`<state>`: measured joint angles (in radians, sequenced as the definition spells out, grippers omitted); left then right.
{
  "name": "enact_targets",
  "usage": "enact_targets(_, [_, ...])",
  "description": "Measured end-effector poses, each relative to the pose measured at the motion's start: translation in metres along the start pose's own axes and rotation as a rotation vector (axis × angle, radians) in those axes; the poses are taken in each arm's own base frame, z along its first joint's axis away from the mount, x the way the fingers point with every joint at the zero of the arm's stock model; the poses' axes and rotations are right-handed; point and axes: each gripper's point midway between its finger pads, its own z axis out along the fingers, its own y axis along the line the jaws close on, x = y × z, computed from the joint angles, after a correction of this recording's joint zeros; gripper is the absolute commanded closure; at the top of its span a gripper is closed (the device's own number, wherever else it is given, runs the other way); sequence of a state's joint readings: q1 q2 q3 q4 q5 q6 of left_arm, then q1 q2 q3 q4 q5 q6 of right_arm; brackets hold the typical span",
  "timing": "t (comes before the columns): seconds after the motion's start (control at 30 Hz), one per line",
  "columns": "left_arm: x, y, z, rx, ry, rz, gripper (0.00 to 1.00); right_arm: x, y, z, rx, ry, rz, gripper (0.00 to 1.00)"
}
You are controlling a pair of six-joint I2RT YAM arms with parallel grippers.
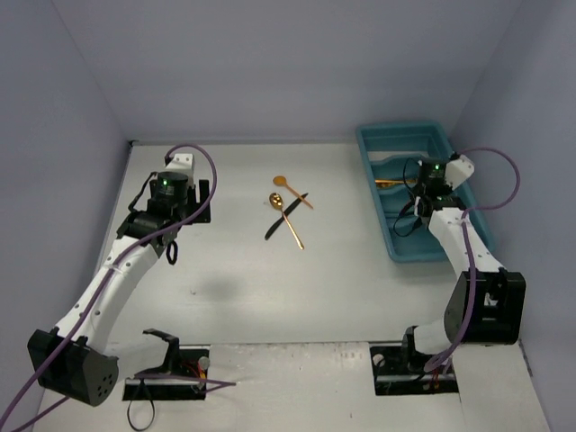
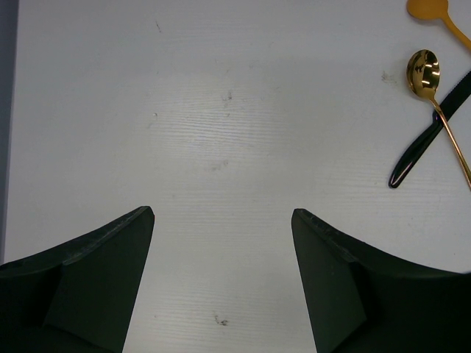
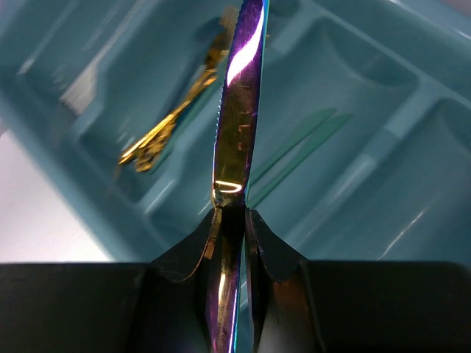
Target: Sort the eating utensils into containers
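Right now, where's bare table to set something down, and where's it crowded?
Free: white table between the two spoons and the long teal plastic tray; also beneath the open left gripper. Crowded: mid-table, where a slim black utensil crosses one spoon.

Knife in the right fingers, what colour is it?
The knife is shiny purple and gold, clearest in the right wrist view.

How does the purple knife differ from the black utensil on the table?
Colour: the purple knife shines iridescent purple and gold; the black utensil is plain glossy black. State: the knife is clamped in the right gripper over the teal tray; the black utensil lies free on the white table, crossed with a gold spoon. Both are slim and long.
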<state>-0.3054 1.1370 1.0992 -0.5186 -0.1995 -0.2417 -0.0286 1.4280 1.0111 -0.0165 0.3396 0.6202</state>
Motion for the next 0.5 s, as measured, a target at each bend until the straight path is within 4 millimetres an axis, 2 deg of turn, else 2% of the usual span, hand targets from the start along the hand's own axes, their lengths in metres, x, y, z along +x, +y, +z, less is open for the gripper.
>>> enact_targets(0.17, [0.0, 0.0, 0.0, 0.0, 0.0, 0.0, 0.27, 0.025, -0.024, 0.036, 0.093, 0.077, 0.048, 1.0])
enact_targets(0.33, [0.0, 0.0, 0.0, 0.001, 0.0, 0.0, 0.27, 0.053, -0.03, 0.058, 0.129, 0.146, 0.076, 0.97])
enact_targets(0.37, [0.0, 0.0, 0.0, 0.001, 0.0, 0.0, 0.27, 0.056, -0.029, 0.061, 0.13, 0.152, 0.082, 0.93])
enact_targets(0.5, [0.0, -0.001, 0.0, 0.005, 0.001, 0.0, 0.27, 0.055, -0.023, 0.065, 0.12, 0.155, 0.104, 0.51])
